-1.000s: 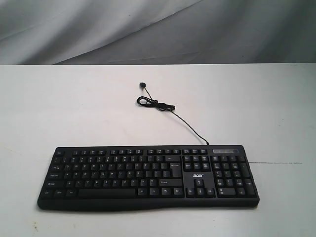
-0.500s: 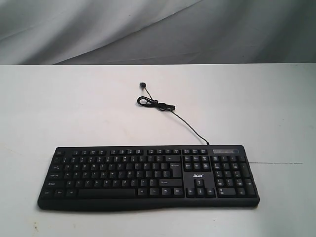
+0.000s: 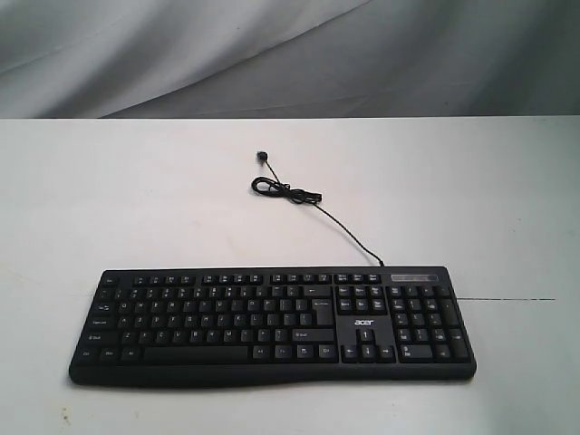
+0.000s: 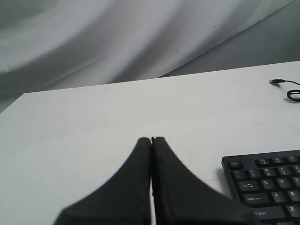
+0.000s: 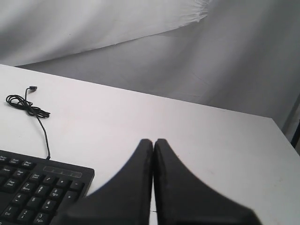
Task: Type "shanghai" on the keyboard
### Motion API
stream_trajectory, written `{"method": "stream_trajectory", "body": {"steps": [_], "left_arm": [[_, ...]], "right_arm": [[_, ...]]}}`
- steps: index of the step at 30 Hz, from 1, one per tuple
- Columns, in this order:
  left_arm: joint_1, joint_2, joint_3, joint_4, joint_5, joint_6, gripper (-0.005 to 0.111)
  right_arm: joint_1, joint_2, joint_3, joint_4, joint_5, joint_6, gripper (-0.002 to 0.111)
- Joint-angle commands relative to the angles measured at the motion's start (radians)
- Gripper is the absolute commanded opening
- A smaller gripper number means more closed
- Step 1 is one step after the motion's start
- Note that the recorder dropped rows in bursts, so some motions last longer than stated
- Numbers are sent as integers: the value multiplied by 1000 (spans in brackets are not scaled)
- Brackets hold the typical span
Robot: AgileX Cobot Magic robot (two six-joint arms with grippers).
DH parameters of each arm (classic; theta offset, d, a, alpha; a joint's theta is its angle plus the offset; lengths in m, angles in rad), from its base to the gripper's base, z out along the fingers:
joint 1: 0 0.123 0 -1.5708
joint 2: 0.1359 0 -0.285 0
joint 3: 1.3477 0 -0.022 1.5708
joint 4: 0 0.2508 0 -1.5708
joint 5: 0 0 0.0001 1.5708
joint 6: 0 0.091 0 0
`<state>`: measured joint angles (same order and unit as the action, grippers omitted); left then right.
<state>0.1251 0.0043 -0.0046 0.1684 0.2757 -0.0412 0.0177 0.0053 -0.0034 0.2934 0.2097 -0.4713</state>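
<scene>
**Matt plastic on a smooth white worktop**

The keyboard (image 3: 272,322) is matt black plastic with white printed legends. Its thin cable (image 3: 288,192) looks dull and rubbery. The worktop (image 3: 136,199) is smooth, matt white and lightly speckled. The backdrop (image 3: 272,54) is creased grey cloth. The left gripper (image 4: 151,139) and right gripper (image 5: 153,140) have smooth, matt black jaws.

We see a wide white table with a flat matte top (image 3: 181,181), which fills most of the exterior view. Behind its far edge there is a pale grey cloth backdrop (image 3: 272,54) with long soft folds that run on a slant; the same cloth shows in both wrist views. On the right part of the table top lies a thin dark straight line (image 3: 507,299), and we cannot tell whether it is a seam or a mark. Near the front left corner are a few tiny dark specks (image 3: 63,415).
</scene>
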Motion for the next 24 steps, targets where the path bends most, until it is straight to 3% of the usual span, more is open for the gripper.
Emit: {"method": "stream_trajectory", "body": {"steps": [1,15,24], "left_arm": [[-7,-4,5,-2,-10,-4,0],[-7,-4,5,-2,-10,-4,0],[-7,-4,5,-2,-10,-4,0]], "right_arm": [[3,-5,3,14,-16,1,0],[3,-5,3,-243,-65,70,0],[-134,-5,3,-260,-15,139,0]]}}
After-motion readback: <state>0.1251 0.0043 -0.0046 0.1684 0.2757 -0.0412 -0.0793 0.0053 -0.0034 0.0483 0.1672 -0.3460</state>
